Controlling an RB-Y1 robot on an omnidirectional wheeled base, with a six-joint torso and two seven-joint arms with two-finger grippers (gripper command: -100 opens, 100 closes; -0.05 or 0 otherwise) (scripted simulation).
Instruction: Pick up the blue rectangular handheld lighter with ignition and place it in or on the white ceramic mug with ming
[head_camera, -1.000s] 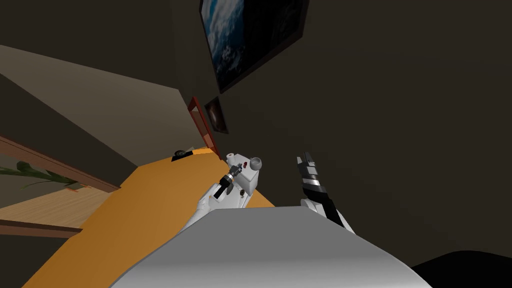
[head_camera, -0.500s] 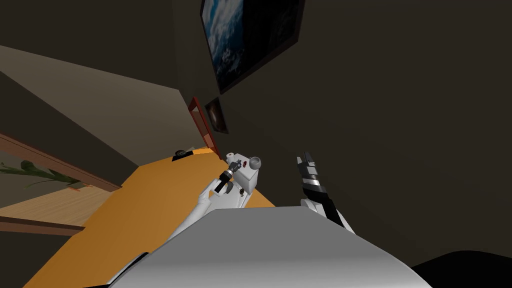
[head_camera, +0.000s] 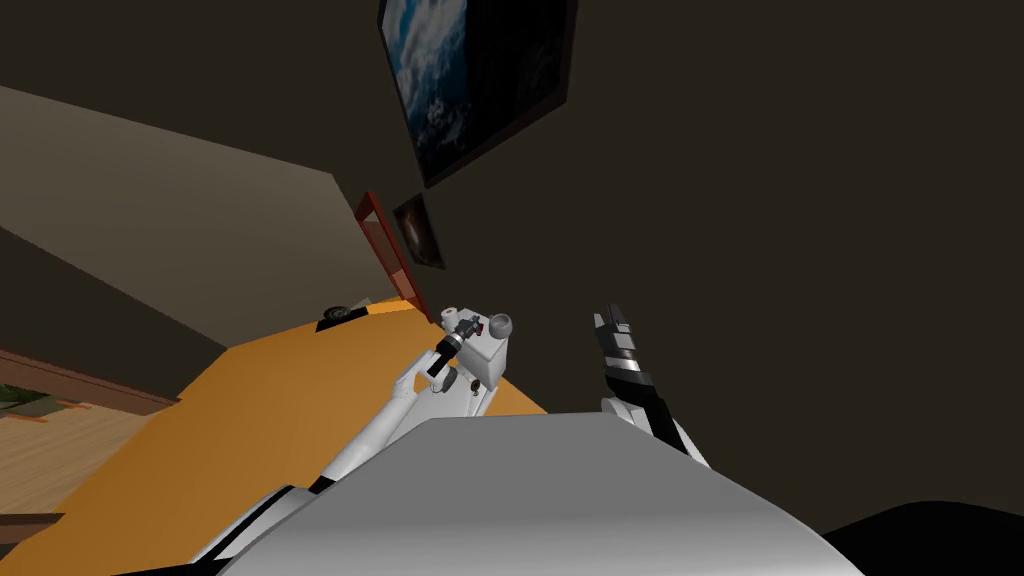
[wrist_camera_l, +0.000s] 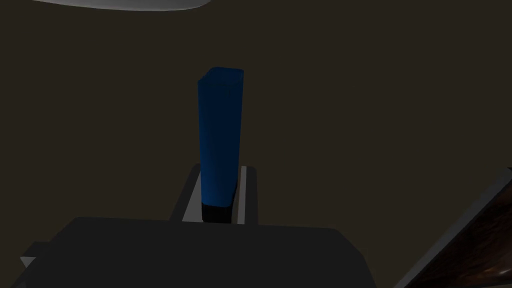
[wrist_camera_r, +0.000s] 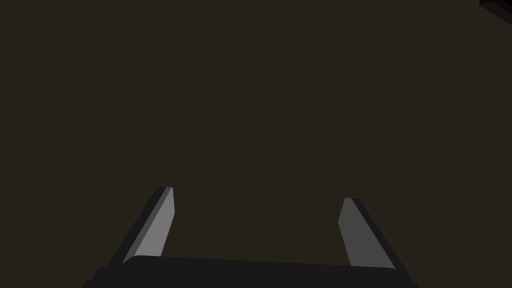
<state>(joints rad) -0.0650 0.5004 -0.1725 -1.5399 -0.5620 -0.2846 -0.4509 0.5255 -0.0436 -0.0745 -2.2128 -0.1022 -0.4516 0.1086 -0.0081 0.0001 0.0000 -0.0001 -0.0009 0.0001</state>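
Note:
My left gripper (wrist_camera_l: 220, 176) is shut on the blue rectangular lighter (wrist_camera_l: 220, 135), which stands up from between the fingers, its black end down by the pads. In the head view the left gripper (head_camera: 464, 327) hangs over the top of a small white stand (head_camera: 484, 360). A rounded light grey mug (head_camera: 499, 325) sits on the stand's far corner, just right of the gripper. A small white cylinder (head_camera: 452, 312) stands to the gripper's left. My right gripper (head_camera: 610, 321) is raised to the right, away from the stand, and is open (wrist_camera_r: 257, 196) with nothing between its fingers.
The white stand rests on a broad orange surface (head_camera: 290, 400) that runs to the left. A small red thing (head_camera: 481, 326) lies by the mug. A dark wall with framed pictures (head_camera: 470, 80) rises right behind the stand, with a red frame (head_camera: 385, 245) beside it.
The whole head view has shifted, so I have moved. My left arm now reaches further out, carrying the lighter slightly up and closer to the mug. The right arm is unchanged.

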